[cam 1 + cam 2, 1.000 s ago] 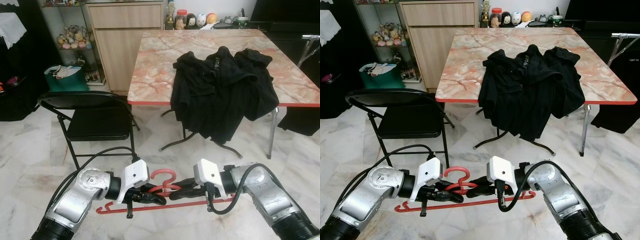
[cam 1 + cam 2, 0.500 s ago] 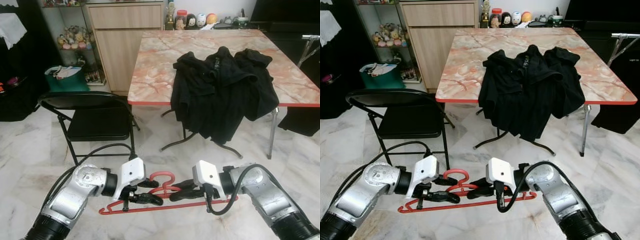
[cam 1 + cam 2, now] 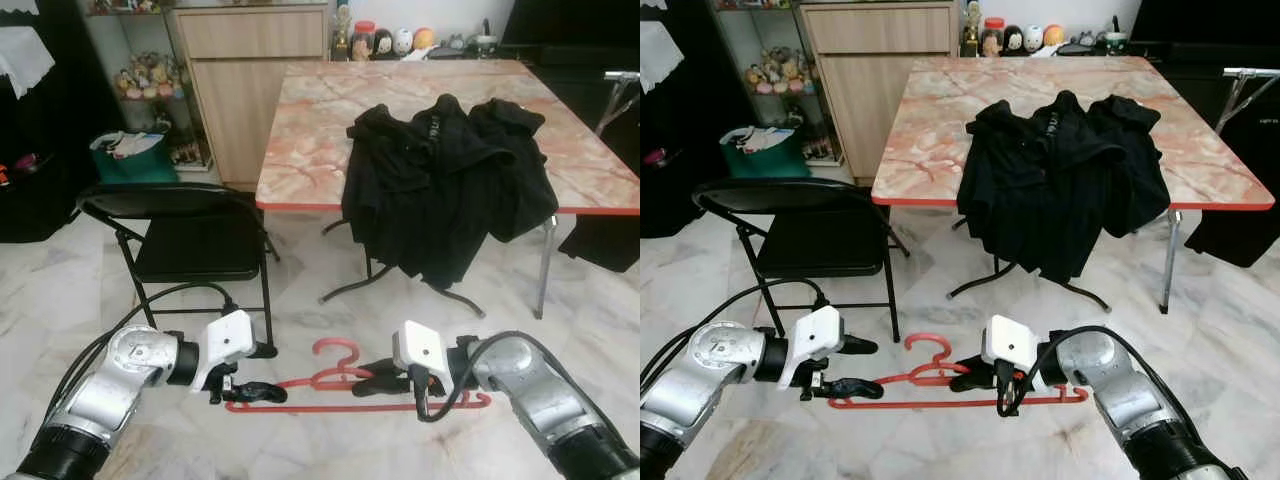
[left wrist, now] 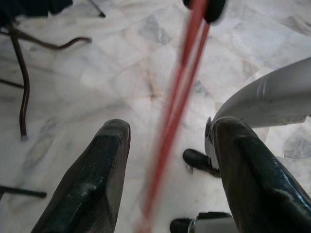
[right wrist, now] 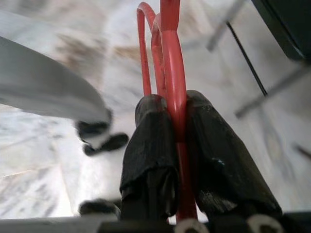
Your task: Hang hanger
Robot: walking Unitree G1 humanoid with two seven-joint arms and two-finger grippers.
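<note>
No brand or writing can be read on anything here; a pale mark near the collar of the black clothes is too small to make out. The red hanger hangs low over the marble floor, in front of the robot, its long bar running level from the robot's left to its right and its hook curling upward and away toward the table. The right gripper is clenched on the hanger near the base of the hook, and in the right wrist view the two black fingers press on the red wire from both sides. The left gripper sits at the hanger's left end with its fingers spread apart; in the left wrist view the blurred red bar passes between the two fingers without touching either. Ahead stands a pink marble-top table with a red edge, the black clothes draped over its near edge and hanging down. A black folding chair stands left of the table, close to the left arm, with open floor between chair and table legs. A wooden cabinet stands behind.
</note>
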